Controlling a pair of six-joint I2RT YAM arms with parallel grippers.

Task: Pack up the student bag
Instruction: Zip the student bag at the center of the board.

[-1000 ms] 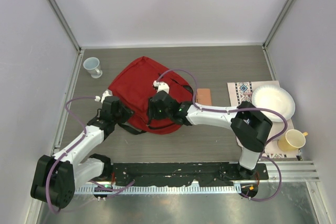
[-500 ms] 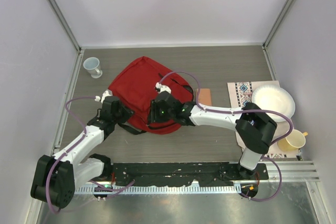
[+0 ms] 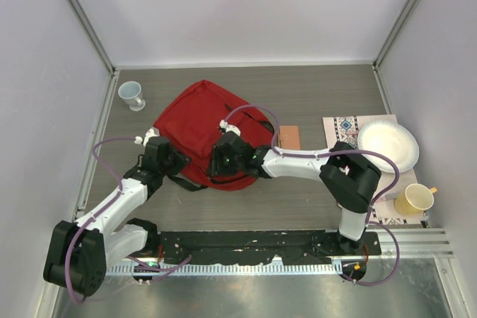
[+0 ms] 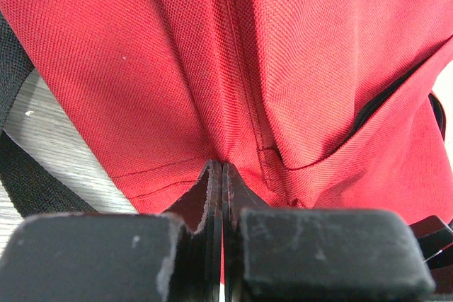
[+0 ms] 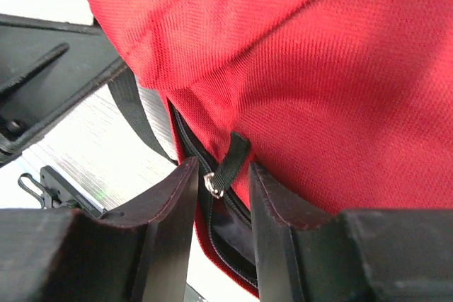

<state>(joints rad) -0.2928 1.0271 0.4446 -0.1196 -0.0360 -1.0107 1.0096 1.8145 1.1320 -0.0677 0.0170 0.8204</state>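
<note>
The student bag [image 3: 197,121], a red backpack with black zippers and straps, lies flat at the table's middle. My left gripper [image 3: 176,161] is at its near left edge. In the left wrist view the jaws [image 4: 221,169] are pressed together on a fold of the bag's red fabric [image 4: 212,68]. My right gripper [image 3: 217,163] is at the bag's near edge. In the right wrist view it [image 5: 221,175] is open, its fingers on either side of the black zipper pull tab [image 5: 232,160], apart from it. The zipper [image 5: 212,210] is partly open below the tab.
A white cup [image 3: 132,95] stands at the far left. A brown notebook [image 3: 290,137] lies right of the bag. A patterned mat [image 3: 341,130] at the right holds a white plate [image 3: 387,147], with a yellow cup [image 3: 416,199] near it.
My right gripper has moved a little down and toward the bag's near edge. My left arm has not moved.
</note>
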